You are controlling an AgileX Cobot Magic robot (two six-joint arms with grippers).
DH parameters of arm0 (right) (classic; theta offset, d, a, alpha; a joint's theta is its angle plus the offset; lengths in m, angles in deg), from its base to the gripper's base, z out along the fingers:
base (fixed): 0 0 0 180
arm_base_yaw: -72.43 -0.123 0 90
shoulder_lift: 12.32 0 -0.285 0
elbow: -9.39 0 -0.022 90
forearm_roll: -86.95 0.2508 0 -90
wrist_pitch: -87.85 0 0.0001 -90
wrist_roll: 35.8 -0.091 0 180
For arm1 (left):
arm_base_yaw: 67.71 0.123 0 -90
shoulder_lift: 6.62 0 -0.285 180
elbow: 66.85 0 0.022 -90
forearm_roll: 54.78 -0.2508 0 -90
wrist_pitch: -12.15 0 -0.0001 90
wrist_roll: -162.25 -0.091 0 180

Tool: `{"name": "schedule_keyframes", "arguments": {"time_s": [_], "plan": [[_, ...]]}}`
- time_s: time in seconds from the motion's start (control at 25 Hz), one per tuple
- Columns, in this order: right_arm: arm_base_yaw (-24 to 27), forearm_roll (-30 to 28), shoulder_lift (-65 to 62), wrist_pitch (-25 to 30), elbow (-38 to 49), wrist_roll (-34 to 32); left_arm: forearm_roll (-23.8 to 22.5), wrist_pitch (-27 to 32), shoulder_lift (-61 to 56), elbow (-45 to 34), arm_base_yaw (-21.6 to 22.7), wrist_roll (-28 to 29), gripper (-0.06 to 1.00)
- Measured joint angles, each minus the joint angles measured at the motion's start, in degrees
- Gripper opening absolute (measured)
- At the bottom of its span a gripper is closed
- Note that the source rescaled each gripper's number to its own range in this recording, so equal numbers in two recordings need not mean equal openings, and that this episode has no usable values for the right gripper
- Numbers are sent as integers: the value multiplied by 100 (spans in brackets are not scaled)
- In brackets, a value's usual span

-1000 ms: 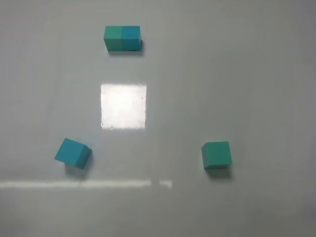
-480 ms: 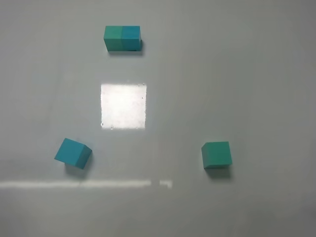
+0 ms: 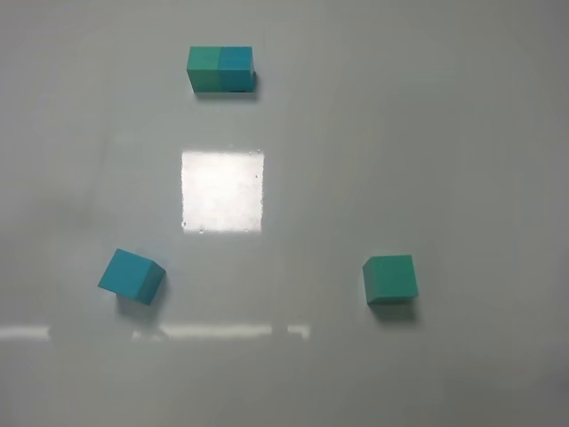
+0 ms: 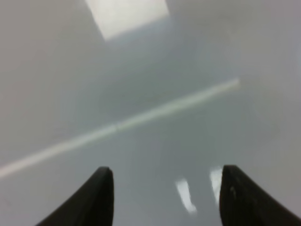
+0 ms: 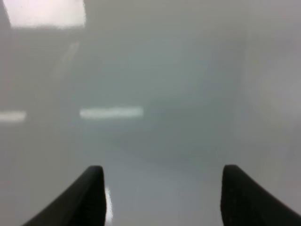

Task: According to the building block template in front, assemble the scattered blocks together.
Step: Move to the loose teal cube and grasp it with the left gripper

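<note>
Two-tone template bar (image 3: 220,68) at the far side of the grey worktop (image 3: 444,133), teal-green half leftward; cyan-blue cube (image 3: 132,276) near left, turned askew; teal-green cube (image 3: 389,279) near right, well apart; left pincer (image 4: 167,172) and right pincer (image 5: 163,169) both spread wide, grasping nothing

Matte blocks (image 3: 132,276) lie on a glossy table (image 3: 444,160).
</note>
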Motion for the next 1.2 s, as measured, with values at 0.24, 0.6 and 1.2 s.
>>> {"name": "schedule_keyframes", "arguments": {"time_s": [0.24, 0.6, 1.2], "plan": [[0, 0, 0, 0, 0, 0, -662, 82, 1408, 698, -1083, -276, 15], [0, 0, 0, 0, 0, 0, -1086, -20, 3300, 1736, -2854, -1175, 15], [0, 0, 0, 0, 0, 0, -1621, -1380, 4804, 2376, -4376, -1637, 15]]}}
